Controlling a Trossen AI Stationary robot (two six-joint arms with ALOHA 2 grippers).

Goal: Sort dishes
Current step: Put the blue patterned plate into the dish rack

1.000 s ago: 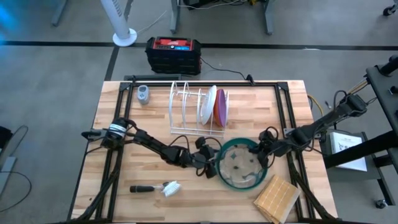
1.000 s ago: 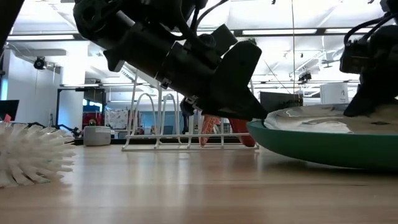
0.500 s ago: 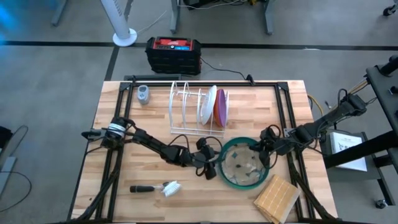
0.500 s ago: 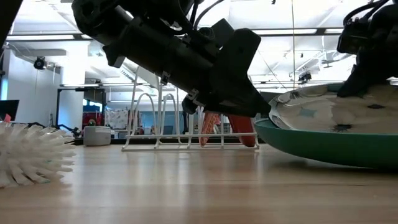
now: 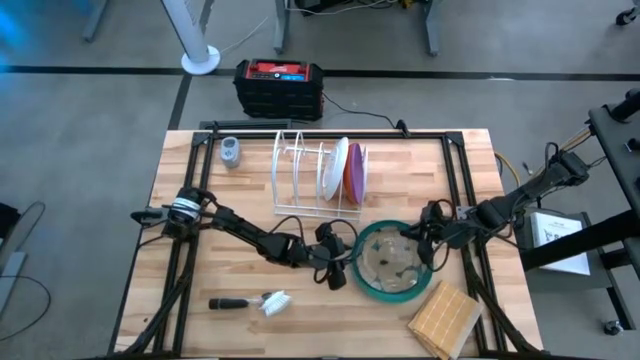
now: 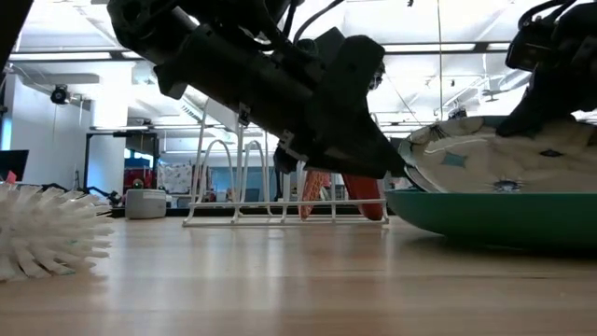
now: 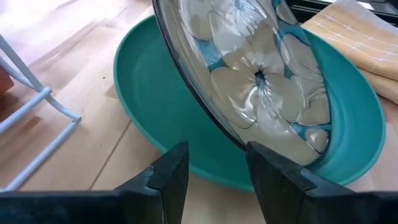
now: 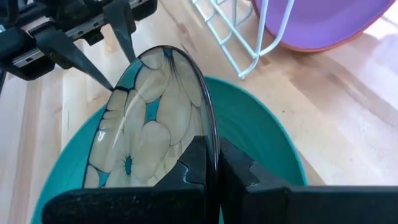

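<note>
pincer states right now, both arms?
Left pincer: open, at the teal plate's rim, holding nothing.
Right pincer: shut on the floral plate's edge, tilting it up inside the teal plate.

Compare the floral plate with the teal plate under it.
The floral plate is smaller and tilted up on one side, its rim pinched by the right pincer; the teal plate is larger and lies flat on the table. The floral one is patterned cream and teal; the teal one is plain. Both are round.
</note>
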